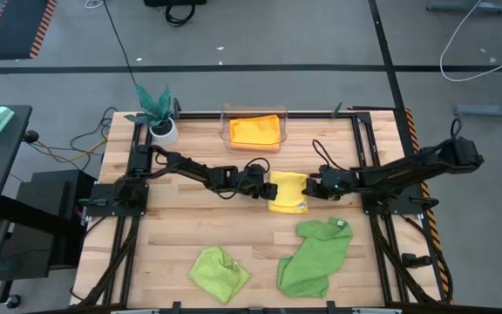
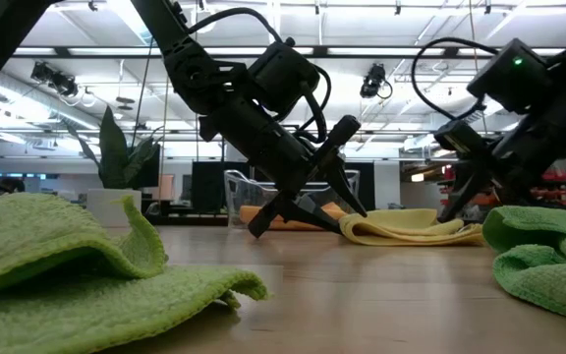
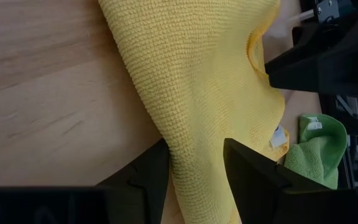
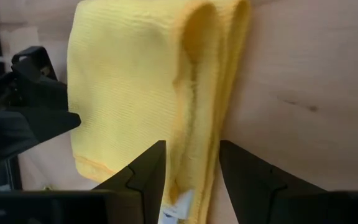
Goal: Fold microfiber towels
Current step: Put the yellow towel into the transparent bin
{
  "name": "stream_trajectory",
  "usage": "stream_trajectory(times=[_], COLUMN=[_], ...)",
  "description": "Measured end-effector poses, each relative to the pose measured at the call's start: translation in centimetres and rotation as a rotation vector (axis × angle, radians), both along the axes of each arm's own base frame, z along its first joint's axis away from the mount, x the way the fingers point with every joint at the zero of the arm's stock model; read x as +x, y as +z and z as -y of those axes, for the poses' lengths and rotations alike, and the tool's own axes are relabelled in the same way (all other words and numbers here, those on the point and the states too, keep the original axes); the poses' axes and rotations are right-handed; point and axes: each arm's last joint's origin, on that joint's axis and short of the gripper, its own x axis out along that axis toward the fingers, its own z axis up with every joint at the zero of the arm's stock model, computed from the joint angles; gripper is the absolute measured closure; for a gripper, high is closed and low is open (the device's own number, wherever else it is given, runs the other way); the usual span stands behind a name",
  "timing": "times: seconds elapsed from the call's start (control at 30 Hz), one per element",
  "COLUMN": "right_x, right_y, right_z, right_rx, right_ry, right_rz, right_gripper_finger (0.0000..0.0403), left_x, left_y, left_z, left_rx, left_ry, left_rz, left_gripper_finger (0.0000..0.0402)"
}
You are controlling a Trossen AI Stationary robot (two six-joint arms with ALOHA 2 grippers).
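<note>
A folded yellow towel (image 1: 288, 192) lies flat on the wooden table's middle. My left gripper (image 1: 264, 187) is open at the towel's left edge, and the cloth (image 3: 197, 93) fills the gap between its fingers. My right gripper (image 1: 312, 186) is open at the towel's right edge, its fingers standing either side of the rolled fold (image 4: 194, 93). An orange towel (image 1: 255, 131) lies in a clear bin at the back. A lime green towel (image 1: 219, 272) and a larger green one (image 1: 316, 255) lie crumpled near the front edge. My left gripper slants down from the table's left, its open fingers (image 3: 148, 180) astride the yellow towel's left edge, which lies flat on the table. I cannot tell whether they touch it. My right gripper slants down from the right, astride the folded right edge (image 4: 197, 155). I cannot tell whether it touches.
A teal-leaved plant in a white pot (image 1: 159, 118) stands at the back left corner. The clear bin (image 1: 253, 112) stands at the back middle. Bare wood (image 1: 190, 218) shows between the yellow towel and the two green ones.
</note>
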Motion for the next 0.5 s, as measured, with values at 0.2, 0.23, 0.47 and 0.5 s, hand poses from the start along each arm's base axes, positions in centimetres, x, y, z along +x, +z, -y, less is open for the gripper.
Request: stream_trajectory(times=[0.2,0.23,0.47,0.5], right_x=[0.70,0.74,0.78,0.76], right_y=[-0.20,-0.28,-0.46,-0.49], right_z=[0.69,0.75,0.84,0.84], right_rx=[0.028,0.036,0.046,0.047], right_ry=[0.027,0.030,0.030,0.029], right_rz=[-0.022,-0.025,-0.032,-0.033], right_gripper_finger=[0.0242,0.0242,0.0242,0.0242], left_x=[0.00,0.00,0.06,0.06], left_y=[0.00,0.00,0.07,0.08], left_z=[0.00,0.00,0.03,0.03], left_rx=[0.000,0.000,0.000,0.000], left_ry=[0.000,0.000,-0.001,-0.001], left_rz=[0.000,0.000,0.009,0.011], left_gripper_finger=[0.0245,0.0245,0.0246,0.0247])
